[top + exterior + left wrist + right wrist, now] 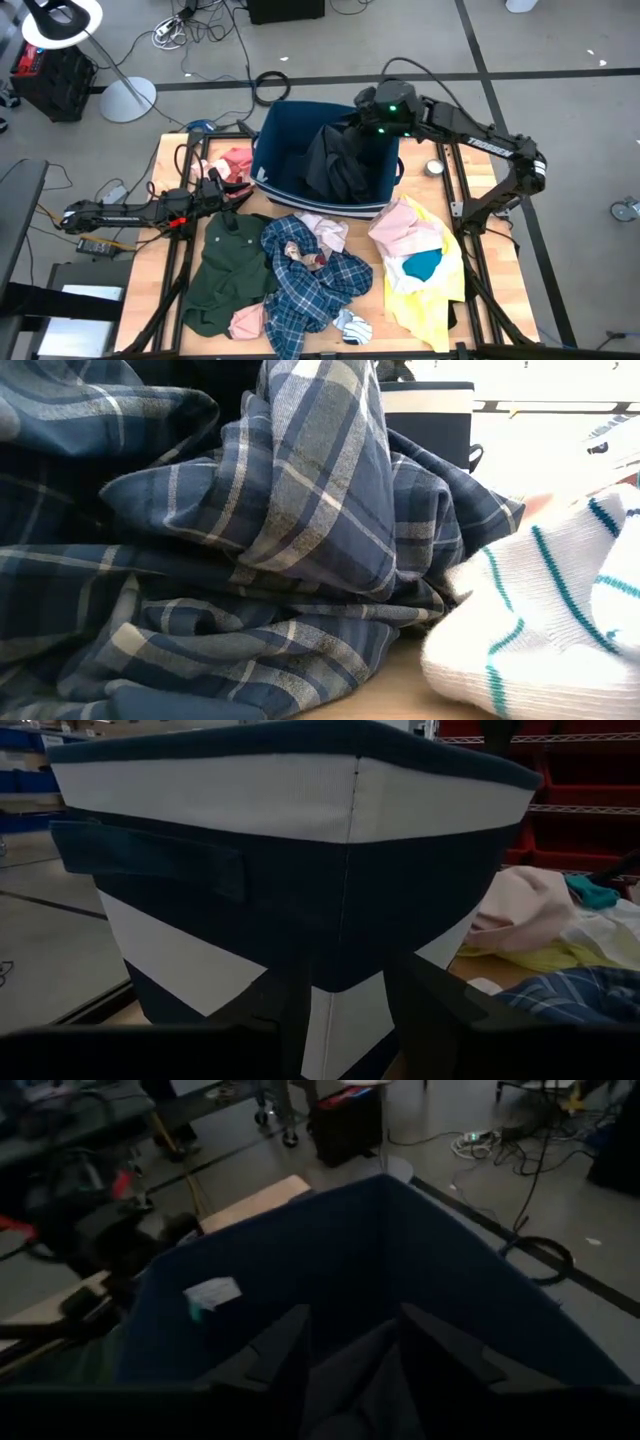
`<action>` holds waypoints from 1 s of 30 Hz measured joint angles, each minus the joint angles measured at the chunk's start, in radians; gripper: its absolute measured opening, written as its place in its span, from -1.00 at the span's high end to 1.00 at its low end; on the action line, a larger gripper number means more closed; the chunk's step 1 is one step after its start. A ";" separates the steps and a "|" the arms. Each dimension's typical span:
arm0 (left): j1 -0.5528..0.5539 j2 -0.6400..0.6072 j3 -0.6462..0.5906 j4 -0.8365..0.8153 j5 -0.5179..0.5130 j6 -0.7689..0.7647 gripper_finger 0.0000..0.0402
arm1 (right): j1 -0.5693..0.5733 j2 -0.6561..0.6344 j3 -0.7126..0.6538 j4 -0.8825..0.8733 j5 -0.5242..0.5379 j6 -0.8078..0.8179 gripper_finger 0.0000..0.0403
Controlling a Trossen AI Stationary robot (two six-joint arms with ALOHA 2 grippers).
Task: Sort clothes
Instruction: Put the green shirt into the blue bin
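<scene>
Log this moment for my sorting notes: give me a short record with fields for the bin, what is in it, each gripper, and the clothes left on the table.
bin: navy blue bin at the table's far middle
in bin: black top
right gripper: right gripper over the bin, open, holding nothing
left gripper: left gripper beside the bin's left wall, open, holding nothing
on table: dark green shirt, blue plaid shirt, yellow shirt, pink piece, striped white sock

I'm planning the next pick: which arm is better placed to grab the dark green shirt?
Left. The left gripper sits by the bin, right beside the dark green shirt; the right gripper is over the bin, holding nothing.
</scene>
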 joint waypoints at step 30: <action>0.000 0.000 0.000 0.000 0.000 0.000 0.34 | 0.759 -0.215 -0.078 -0.616 0.552 0.379 0.25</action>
